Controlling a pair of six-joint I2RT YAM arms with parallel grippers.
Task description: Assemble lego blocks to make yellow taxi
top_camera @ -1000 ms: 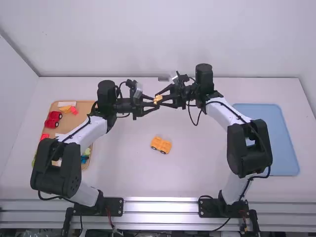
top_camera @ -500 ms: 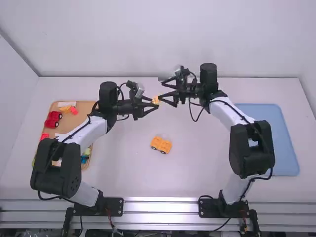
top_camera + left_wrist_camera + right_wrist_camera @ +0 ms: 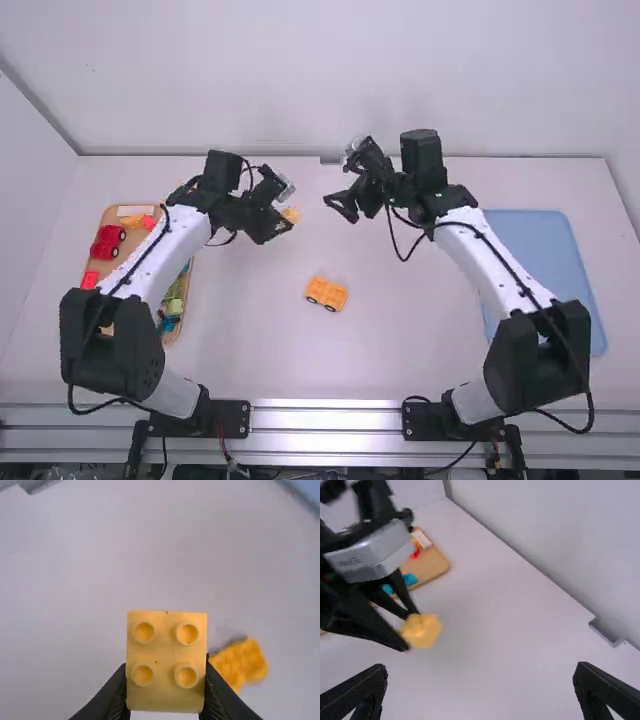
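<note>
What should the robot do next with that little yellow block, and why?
I think the left hand should carry the block over the orange-yellow car. It already has the block squeezed between its fingers, the right hand is open and apart from it, and the car sits on the table, not yet joined to that block.

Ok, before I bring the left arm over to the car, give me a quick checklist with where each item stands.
1. Left gripper closed on the yellow block: ok.
2. Block's four studs unobstructed, facing the left wrist camera: ok.
3. Right gripper open with nothing between its fingers: ok.
4. Grippers apart from each other: ok.
5. Block joined to the orange-yellow car: not ok; the car sits apart on the table.
6. Grip firm enough for pressing: cannot tell.
</note>
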